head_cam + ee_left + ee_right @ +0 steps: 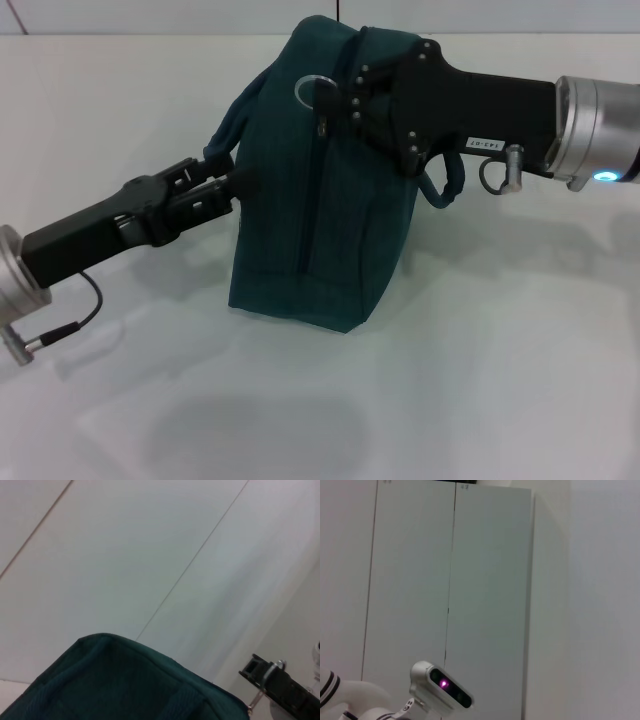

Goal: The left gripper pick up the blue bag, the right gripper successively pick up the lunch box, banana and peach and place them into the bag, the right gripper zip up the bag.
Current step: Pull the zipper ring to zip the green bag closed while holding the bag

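You see the left gripper (232, 178) open beside the blue bag's (320, 240) handle, the right gripper (345, 95) pinching its zipper ring

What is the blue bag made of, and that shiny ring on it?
The blue bag looks like soft woven fabric, matte dark teal: it sags, creases, and shows stitched seams. The ring near its top looks like polished metal, silvery and glinting, though coated plastic can't be ruled out. The right gripper is beside it.
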Robot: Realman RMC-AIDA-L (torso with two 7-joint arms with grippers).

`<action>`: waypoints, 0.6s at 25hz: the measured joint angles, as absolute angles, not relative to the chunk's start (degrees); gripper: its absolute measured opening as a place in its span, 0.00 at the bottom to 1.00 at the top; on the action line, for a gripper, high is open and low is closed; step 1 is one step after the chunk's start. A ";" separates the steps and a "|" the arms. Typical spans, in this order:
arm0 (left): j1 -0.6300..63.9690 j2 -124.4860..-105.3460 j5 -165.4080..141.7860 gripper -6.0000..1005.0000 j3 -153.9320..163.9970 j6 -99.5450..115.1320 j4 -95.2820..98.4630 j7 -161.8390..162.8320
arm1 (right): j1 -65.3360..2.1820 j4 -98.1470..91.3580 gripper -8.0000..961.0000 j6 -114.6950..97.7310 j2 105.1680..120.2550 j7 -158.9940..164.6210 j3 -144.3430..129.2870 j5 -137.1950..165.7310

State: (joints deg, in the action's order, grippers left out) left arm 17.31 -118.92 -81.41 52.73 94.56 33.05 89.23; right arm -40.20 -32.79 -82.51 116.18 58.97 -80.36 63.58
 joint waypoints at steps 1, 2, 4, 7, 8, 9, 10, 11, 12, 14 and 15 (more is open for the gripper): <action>17.48 -118.97 -81.41 0.87 52.74 94.38 33.03 89.27 | -40.20 -32.79 0.06 -82.47 116.19 58.95 -80.55 63.37; 17.75 -119.02 -81.42 0.87 52.78 94.23 32.98 89.29 | -40.21 -32.77 0.06 -82.46 116.19 58.90 -80.57 63.29; 18.15 -119.13 -81.46 0.87 52.93 94.12 32.83 89.25 | -40.21 -32.65 0.06 -82.45 116.18 58.63 -80.60 63.16; 18.54 -119.23 -81.71 0.86 52.99 93.88 32.64 89.12 | -40.16 -32.60 0.06 -82.44 116.19 58.42 -80.60 62.99; 18.63 -119.23 -81.82 0.86 53.01 93.68 32.64 89.12 | -40.14 -32.61 0.06 -82.44 116.19 58.41 -80.60 62.97; 18.69 -119.24 -82.01 0.86 53.02 93.30 32.62 89.15 | -40.12 -32.60 0.06 -82.44 116.19 58.40 -80.60 62.97; 18.73 -119.25 -82.12 0.86 53.04 92.99 32.62 89.20 | -40.10 -32.60 0.06 -82.43 116.19 58.40 -80.60 62.96; 18.76 -119.25 -82.15 0.86 53.09 92.75 32.61 89.24 | -40.08 -32.60 0.06 -82.44 116.18 58.38 -80.60 62.95; 18.77 -119.27 -82.19 0.86 53.11 92.57 32.61 89.27 | -40.06 -32.60 0.06 -82.43 116.19 58.36 -80.60 62.95; 18.78 -119.31 -82.21 0.77 53.08 92.48 32.58 89.29 | -40.06 -32.60 0.06 -82.43 116.18 58.30 -80.60 62.94; 18.79 -119.33 -82.22 0.73 53.07 92.46 32.57 89.31 | -40.06 -32.60 0.06 -82.43 116.18 58.30 -80.60 62.94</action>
